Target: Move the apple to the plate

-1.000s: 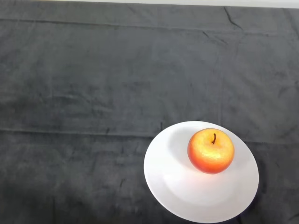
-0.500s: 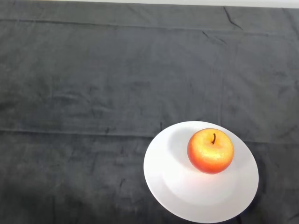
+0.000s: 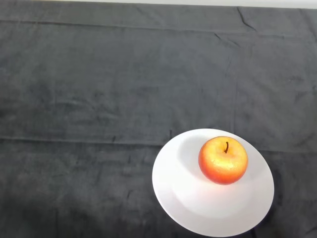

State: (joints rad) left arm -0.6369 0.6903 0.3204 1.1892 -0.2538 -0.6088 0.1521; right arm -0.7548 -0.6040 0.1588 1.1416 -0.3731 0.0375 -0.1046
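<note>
Nothing had shifted since the frame before: your apple [image 3: 223, 160] sat stem up on the round white plate [image 3: 193, 201], toward its far right side. No robot hand showed, so I couldn't tell you its state. The creased dark cloth [image 3: 99, 99] on the table lay open left and beyond.

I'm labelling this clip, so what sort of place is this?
Probably a staged tabletop test setup: a table under a dark cloth, with only a white plate and an apple on it.
</note>
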